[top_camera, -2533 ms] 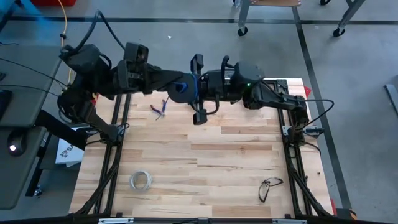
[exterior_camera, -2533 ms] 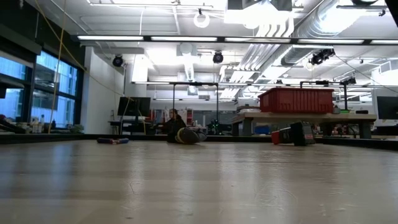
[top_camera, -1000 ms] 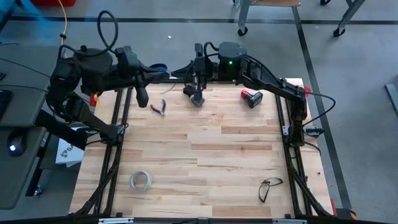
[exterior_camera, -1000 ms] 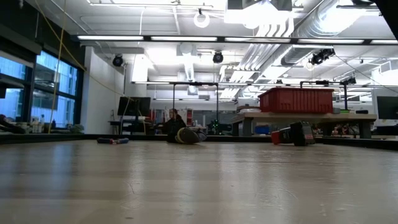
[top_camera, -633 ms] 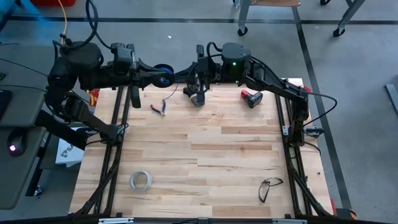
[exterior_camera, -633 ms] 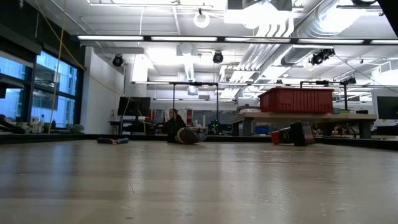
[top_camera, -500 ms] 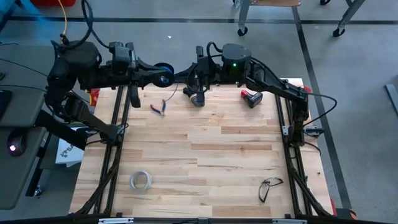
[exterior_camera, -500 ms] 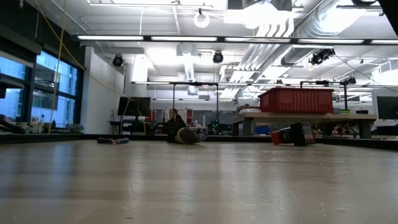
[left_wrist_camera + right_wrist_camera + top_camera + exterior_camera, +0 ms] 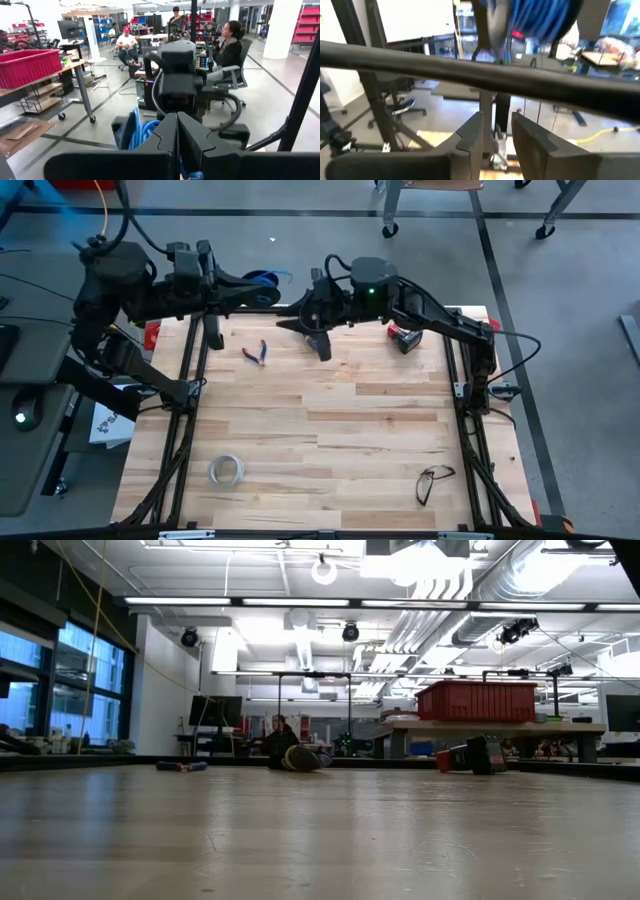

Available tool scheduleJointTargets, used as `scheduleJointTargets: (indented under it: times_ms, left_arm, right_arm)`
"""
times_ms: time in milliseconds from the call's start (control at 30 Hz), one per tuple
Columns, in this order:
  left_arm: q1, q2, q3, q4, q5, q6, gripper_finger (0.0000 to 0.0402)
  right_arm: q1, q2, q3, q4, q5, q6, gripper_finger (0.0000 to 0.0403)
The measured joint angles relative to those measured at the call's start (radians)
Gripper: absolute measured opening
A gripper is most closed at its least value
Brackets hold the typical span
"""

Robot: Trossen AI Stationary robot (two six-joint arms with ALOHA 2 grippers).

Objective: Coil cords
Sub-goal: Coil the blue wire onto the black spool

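The cords are a spool of thin blue wire (image 9: 264,278), held in the air over the table's far edge. It shows beside my left gripper's fingers as blue loops (image 9: 136,131) and, blurred, ahead of my right gripper (image 9: 540,17). My left gripper (image 9: 250,283) (image 9: 176,125) reaches in level from the table's left and is shut at the spool. My right gripper (image 9: 292,320) (image 9: 496,132) points toward it from the right, a short way off. It is open with nothing seen between its fingers. Neither gripper shows in the low view. My left gripper is shut with the blue wire loops (image 9: 142,134) right beside its fingertips. The fingers themselves hide where they meet it. They come in level from the table's left. The spool stands on edge, lifted clear of the table.
On the wooden table (image 9: 330,420) lie small pliers (image 9: 255,353) at the far left and a red-and-black tool (image 9: 404,337) at the far right. A whitish tape ring (image 9: 226,470) lies near left and a pair of glasses (image 9: 433,480) near right. The middle is bare wood.
My left arm has drawn back toward the table's left and rolled its gripper. It has carried the blue spool a little toward the far edge and lower. My right gripper has rolled about its own axis, staying near the far edge.
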Motion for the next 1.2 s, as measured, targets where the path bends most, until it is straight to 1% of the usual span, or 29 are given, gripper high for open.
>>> scheduleJointTargets:
  times_ms: [200, 367, 467, 533, 600, 667, 767, 967, 1200]
  left_arm:
    - [0.000, -0.015, 0.000, -0.030, 0.029, 0.065, 0.0005]
    - [-0.001, -0.025, 0.000, -0.047, 0.061, 0.080, 0.0005]
    - [-0.001, -0.033, 0.000, -0.053, 0.113, 0.077, 0.0005]
    - [-0.001, -0.033, 0.000, -0.053, 0.169, 0.072, 0.0005]
    - [-0.001, -0.032, 0.000, -0.054, 0.229, 0.061, 0.0005]
    - [-0.001, -0.031, 0.000, -0.054, 0.264, 0.038, 0.0005]
    - [0.000, -0.032, 0.000, -0.053, 0.265, 0.029, 0.0005]
    - [0.000, -0.031, 0.000, -0.038, 0.265, 0.029, 0.0005]
    - [0.000, -0.023, 0.000, 0.002, 0.268, 0.010, 0.0005]
  right_arm:
    - [0.004, -0.007, -0.001, -0.090, 0.003, 0.000, 0.0097]
    - [0.004, -0.041, -0.001, -0.151, 0.055, 0.001, 0.0097]
    - [0.000, -0.057, -0.001, -0.135, 0.100, 0.026, 0.0097]
    - [-0.013, -0.063, 0.000, -0.118, 0.103, 0.063, 0.0097]
    - [-0.026, -0.064, 0.000, -0.105, 0.079, 0.089, 0.0097]
    - [-0.036, -0.064, 0.000, -0.084, 0.039, 0.114, 0.0097]
    - [-0.040, -0.063, 0.000, -0.050, -0.039, 0.143, 0.0097]
    - [-0.036, -0.063, 0.000, -0.017, -0.096, 0.140, 0.0097]
    - [-0.036, -0.063, 0.000, 0.001, -0.068, 0.089, 0.0097]
